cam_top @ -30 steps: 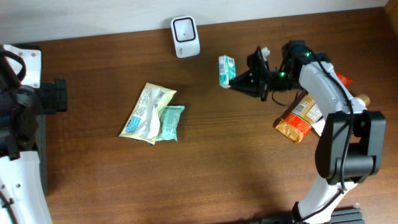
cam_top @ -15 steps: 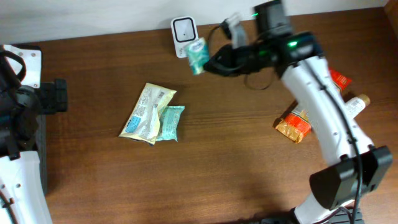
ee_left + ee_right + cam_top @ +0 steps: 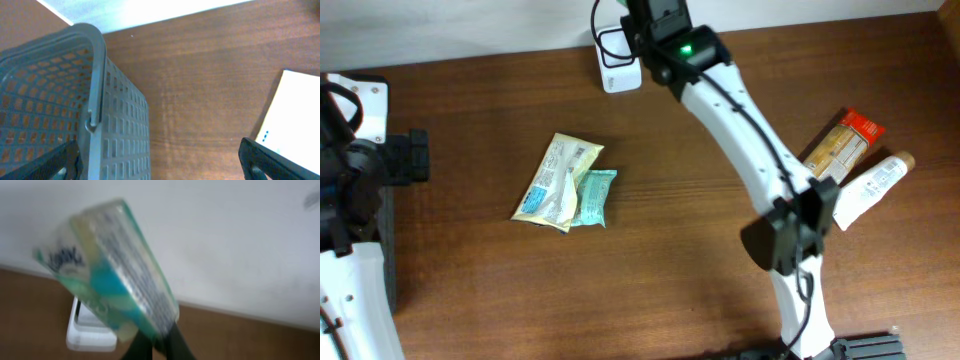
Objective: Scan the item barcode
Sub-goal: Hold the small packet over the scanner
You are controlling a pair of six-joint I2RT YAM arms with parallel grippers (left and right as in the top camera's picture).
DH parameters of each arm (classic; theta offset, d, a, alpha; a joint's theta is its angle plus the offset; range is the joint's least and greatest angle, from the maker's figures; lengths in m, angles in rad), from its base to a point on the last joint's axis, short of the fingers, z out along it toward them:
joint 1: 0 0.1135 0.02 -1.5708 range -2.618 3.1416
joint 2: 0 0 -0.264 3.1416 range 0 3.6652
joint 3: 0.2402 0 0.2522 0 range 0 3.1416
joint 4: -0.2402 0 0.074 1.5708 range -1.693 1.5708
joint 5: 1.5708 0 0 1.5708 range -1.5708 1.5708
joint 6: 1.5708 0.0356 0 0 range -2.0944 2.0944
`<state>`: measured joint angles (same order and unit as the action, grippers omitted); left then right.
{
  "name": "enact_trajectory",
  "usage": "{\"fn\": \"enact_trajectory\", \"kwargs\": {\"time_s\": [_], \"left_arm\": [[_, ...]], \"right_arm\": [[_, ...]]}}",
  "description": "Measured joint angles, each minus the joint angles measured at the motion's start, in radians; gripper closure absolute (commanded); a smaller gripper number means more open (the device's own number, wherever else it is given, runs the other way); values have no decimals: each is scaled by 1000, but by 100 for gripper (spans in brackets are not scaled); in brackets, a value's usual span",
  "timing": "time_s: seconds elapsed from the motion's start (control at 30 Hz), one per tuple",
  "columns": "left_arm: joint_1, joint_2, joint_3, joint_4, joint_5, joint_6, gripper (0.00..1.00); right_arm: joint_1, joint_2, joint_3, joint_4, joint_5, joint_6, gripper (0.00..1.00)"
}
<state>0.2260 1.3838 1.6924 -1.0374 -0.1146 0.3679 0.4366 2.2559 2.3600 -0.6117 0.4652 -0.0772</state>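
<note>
The right jaws gripped one tissue pack (image 3: 110, 275) by one scanner (image 3: 85, 332), the left jaws stood open, and two packets (image 3: 556, 175) (image 3: 592, 198) lay touching.

A blurred teal-and-white tissue pack (image 3: 112, 272) hangs tilted, its lower corner pinched between the dark jaws of the right gripper (image 3: 156, 340). Beneath it, a white scanner (image 3: 89, 331) stands on the brown surface (image 3: 27, 312) before a pale wall (image 3: 240, 240).

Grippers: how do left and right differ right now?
The left gripper is open and empty; the right gripper is shut on a teal pack. Left sits by a grey basket; right holds its pack by the white scanner. Both have dark fingers.
</note>
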Motion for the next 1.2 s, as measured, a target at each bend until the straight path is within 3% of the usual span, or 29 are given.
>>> {"fn": "enact_trajectory", "kwargs": {"time_s": [0.23,0.43,0.97,1.2], "left_arm": [[0,0,0,2,0,0,1],[0,0,0,2,0,0,1],[0,0,0,2,0,0,1],[0,0,0,2,0,0,1]], "right_arm": [[3,227,0,328,93,-264,96],[3,333,0,404,103,-437,96],[3,355,0,375,103,-472,96],[5,319,-2,92,-42,-400,96]]}}
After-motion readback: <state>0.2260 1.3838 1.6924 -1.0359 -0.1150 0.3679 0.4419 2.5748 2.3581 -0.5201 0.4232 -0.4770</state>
